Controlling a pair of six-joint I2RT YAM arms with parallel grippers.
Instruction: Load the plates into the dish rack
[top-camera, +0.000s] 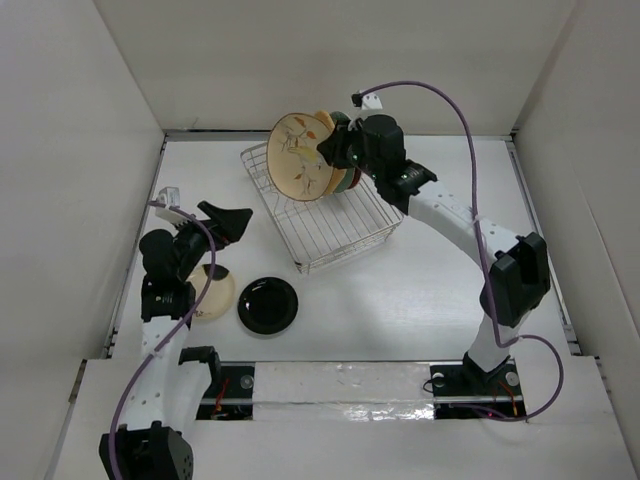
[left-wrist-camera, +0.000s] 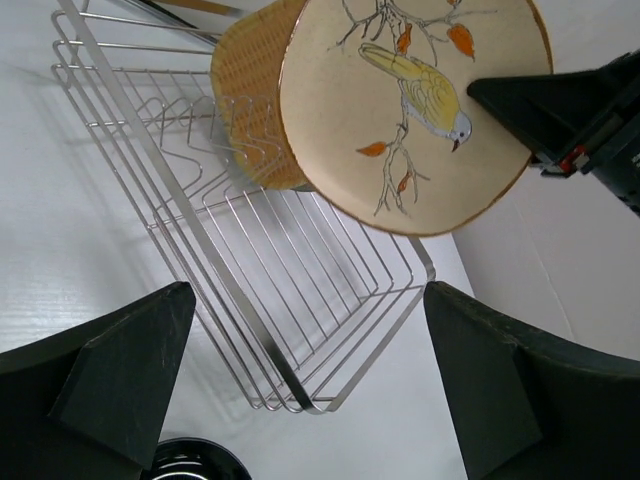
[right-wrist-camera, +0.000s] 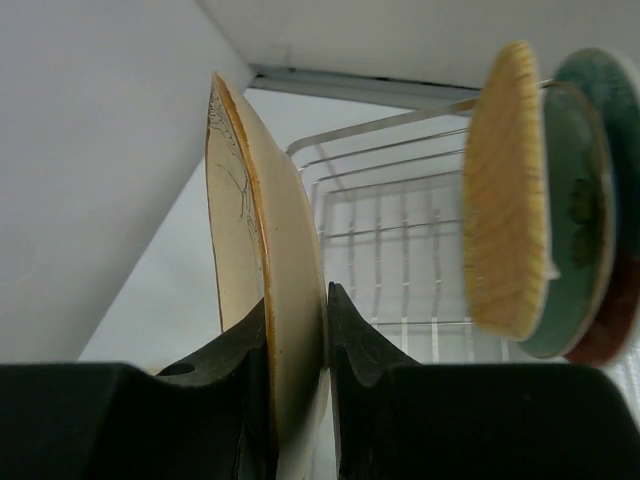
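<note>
My right gripper (top-camera: 335, 150) is shut on the rim of the tan floral plate (top-camera: 298, 157) and holds it upright over the far end of the silver dish rack (top-camera: 340, 235). In the right wrist view the plate (right-wrist-camera: 262, 250) is pinched between the fingers. The bamboo plate (right-wrist-camera: 505, 190), pale green plate (right-wrist-camera: 575, 210) and red plate (right-wrist-camera: 615, 325) stand upright in the rack (right-wrist-camera: 400, 225). The glossy black plate (top-camera: 268, 304) and cream plate (top-camera: 215, 295) lie on the table. My left gripper (top-camera: 225, 243) is open and empty, facing the rack (left-wrist-camera: 270, 350).
White walls enclose the table on the left, back and right. The left arm partly covers the cream plate. The near half of the rack holds no plates. The black plate's edge shows in the left wrist view (left-wrist-camera: 195, 462).
</note>
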